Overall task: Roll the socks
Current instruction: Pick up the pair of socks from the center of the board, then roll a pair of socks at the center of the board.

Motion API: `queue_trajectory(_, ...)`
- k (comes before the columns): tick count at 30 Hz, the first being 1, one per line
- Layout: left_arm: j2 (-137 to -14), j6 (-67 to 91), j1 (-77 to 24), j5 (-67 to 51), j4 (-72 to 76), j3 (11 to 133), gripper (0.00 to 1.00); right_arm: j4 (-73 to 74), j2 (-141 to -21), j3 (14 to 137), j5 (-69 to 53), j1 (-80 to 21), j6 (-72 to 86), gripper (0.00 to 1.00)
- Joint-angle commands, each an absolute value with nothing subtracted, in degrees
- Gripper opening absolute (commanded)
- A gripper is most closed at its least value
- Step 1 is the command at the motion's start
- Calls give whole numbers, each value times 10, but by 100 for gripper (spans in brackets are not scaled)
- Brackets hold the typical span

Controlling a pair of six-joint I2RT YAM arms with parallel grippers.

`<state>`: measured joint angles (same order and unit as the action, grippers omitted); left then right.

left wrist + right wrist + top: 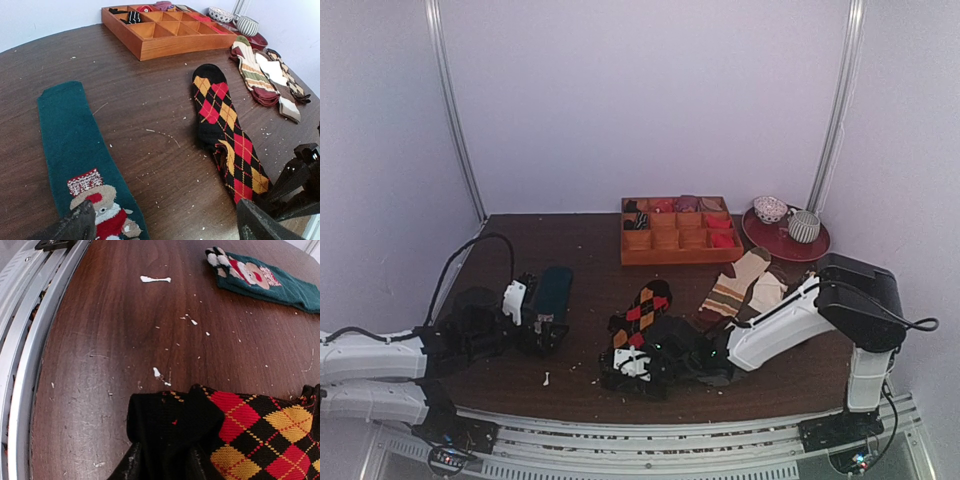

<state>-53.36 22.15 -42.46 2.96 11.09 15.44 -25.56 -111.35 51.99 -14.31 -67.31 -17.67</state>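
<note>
Item: socks (645, 308), black argyle knit, flat on counter (570, 250), lower centre of overhead view. Likely light, limp, grippy; take at cuff end. Right pincer (160, 470) clamped on cuff; left pincer (165, 227) apart, empty.

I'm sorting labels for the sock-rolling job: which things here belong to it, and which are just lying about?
Job:
black argyle socks
right hand, at their near end

Lying about:
teal sock
beige socks
wooden tray
red plate
cups
</note>
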Motion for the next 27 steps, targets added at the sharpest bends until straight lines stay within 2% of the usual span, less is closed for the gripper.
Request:
queue_trajectory(1,-536,214,-426,23,142,170,97,-179,-1136,545,-187,-650,-112,24)
queue_trajectory(5,-541,204,-426,-7,159,167,92,-137,-1160,585,-321,-596,-17,13)
queue_trajectory(9,-534,201,-428,-76,210,145,86,-156,-1186,589,-466,-545,111,11)
queue_trajectory(15,-543,202,-462,-104,298,95,82,-235,-1212,556,-534,-506,300,11)
queue_trajectory(20,-624,162,-533,-86,336,107,81,-296,-1235,546,-569,-499,396,11)
queue_trajectory(27,-774,112,-565,-96,392,169,78,-241,-1237,550,-561,-494,389,11)
